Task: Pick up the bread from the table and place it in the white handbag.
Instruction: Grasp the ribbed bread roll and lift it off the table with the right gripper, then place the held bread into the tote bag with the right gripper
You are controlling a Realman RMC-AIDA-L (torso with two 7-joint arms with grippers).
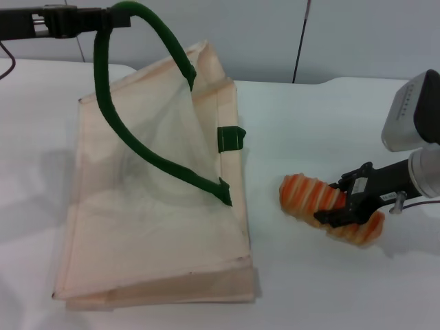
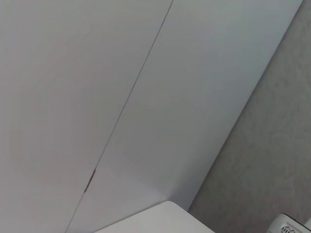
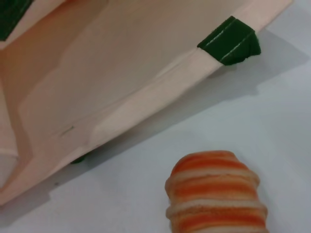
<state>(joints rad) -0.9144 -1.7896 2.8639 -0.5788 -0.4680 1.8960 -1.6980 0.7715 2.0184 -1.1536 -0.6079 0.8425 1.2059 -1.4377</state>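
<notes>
1. The right gripper (image 1: 349, 206) has its black fingers still fairly wide open and closing around the bread (image 1: 330, 207), one finger on the far side and one on the near side. The grip sits past the loaf's middle, toward its right end.
2. The bread lies on the table (image 1: 309, 289), toward the right edge and about midway between the far and near edges. It is near the white handbag (image 1: 151, 227) but not touching it. It appears to rest on the surface; whether it is lifted at all I cannot tell.
3. The left gripper (image 1: 41, 22) is at the far left corner, holding one green handle (image 1: 124, 103) up so the bag mouth gapes toward the loaf. Its fingers are nearly closed, clamped on the handle.
4. Risk: with the grip off-centre on a glossy, ridged loaf, the free left end could droop or swivel on lifting, and the loaf could slip out.
5. Risk: the mouth edge lies low on the table in the right wrist view. A low carry could snag the bread on the hem (image 3: 146, 92) and push the cloth shut.
6. Risk: the raised handle is the only thing keeping the mouth open. If it sags, the opening collapses.
7. Risk: if released early, the loaf would land on the table short of the bag mouth, not inside it.
8. Count: one bread, one handbag, two green handles (one raised, one only partly seen at the hem), two grippers, one table.
</notes>
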